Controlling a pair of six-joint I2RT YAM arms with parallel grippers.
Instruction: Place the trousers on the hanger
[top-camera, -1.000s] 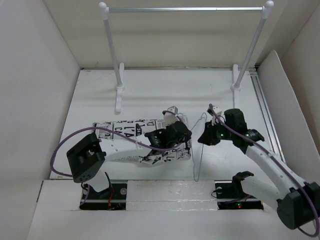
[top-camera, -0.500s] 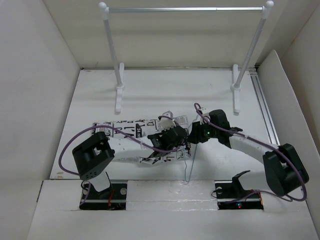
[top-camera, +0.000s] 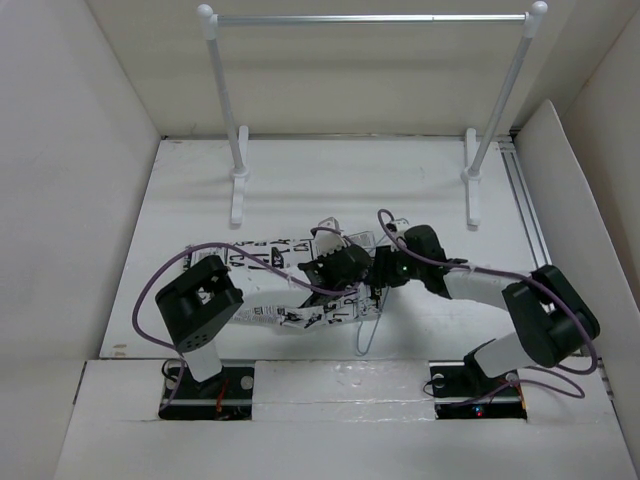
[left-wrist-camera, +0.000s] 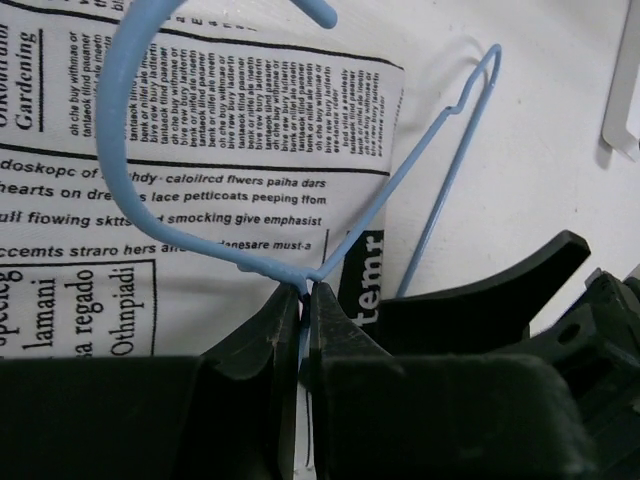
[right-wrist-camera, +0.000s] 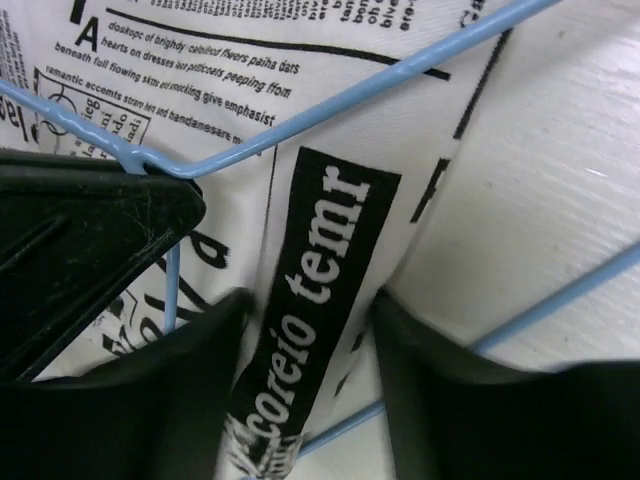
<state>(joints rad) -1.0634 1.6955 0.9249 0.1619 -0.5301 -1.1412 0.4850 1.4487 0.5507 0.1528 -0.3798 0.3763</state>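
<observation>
While the hanger (left-wrist-camera: 110, 105) is clamped tight in the left jaws, the right jaws are parted. The trousers (right-wrist-camera: 320, 230) are straddled.

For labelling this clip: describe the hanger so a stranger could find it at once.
In front of the white two-post rack, printed trousers lie on the table. The hanger sits at their right end, its neck pinched in the left gripper. It alone is pale blue: a thin wire triangle with a hook.

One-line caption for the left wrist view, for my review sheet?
Left pincer clamped on the pale-blue hanger just below its hook, over the newsprint trousers.
</observation>
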